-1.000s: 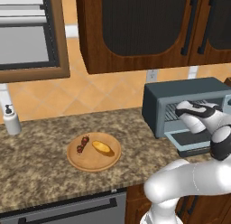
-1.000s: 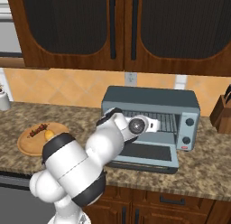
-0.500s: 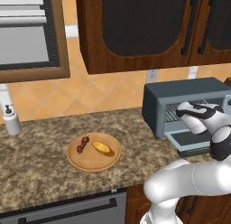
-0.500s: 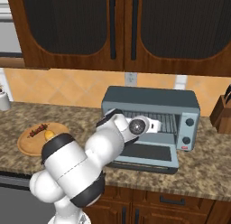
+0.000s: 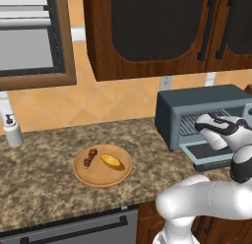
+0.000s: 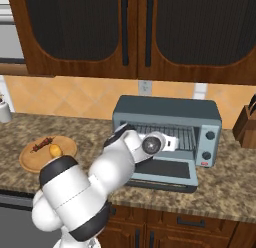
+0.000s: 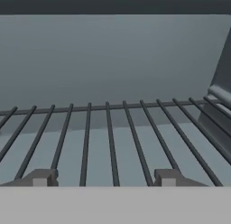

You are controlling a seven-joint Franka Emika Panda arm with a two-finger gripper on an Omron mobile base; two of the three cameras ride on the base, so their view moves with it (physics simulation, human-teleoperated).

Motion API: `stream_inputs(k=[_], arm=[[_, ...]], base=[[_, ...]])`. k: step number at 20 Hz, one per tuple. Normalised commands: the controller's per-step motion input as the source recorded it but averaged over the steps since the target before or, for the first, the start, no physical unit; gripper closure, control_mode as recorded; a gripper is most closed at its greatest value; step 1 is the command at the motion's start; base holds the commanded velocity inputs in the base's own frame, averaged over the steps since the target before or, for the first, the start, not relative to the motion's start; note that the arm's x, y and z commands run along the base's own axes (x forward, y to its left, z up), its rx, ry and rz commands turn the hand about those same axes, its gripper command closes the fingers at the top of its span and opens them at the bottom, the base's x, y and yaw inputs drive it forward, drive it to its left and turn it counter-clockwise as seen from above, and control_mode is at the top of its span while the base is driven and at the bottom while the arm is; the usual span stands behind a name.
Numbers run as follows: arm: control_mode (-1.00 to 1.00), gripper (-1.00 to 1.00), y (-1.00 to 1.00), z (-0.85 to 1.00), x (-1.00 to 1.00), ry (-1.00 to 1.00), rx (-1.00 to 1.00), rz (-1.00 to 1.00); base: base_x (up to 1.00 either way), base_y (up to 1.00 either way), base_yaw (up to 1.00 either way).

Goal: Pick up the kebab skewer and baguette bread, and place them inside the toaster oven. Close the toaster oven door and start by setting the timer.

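- The toaster oven sits on the counter with the toaster oven door dropped flat in front of it, so the opening part looks done.
- The gripper is poked into the oven mouth, its two fingertips standing well apart just above the wire rack, with nothing between them. So: jaws open, empty.
- The kebab skewer and the baguette bread both lie side by side on the round wooden plate, well to the left of the oven. Neither has been picked up yet.
- My read: we're between "door open" and "pull out the rack".
- Next move calls for keeping the hand at the oven, closing on the front of the wire rack, and pulling it out.
- The skewer is thin and I can't quite tell from here whether it touches the loaf, so the pinch probably needs to be careful.
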Motion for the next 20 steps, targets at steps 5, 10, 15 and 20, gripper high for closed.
stream_inputs(k=[5, 10, 15, 20], arm=[[-1.0, -1.0, 0.0, -0.82, -0.62, 0.0, 0.0, 0.0], [-1.0, -1.0, 0.0, -0.84, -0.62, 0.0, 0.0, 0.0], [-1.0, -1.0, 0.0, -0.84, -0.68, 0.01, 0.01, 0.0], [-1.0, -1.0, 0.0, -0.83, -0.67, 0.01, 0.01, 0.0]], base=[[0.0, 0.0, 0.0], [0.0, 0.0, 0.0], [0.0, 0.0, 0.0], [0.0, 0.0, 0.0]])
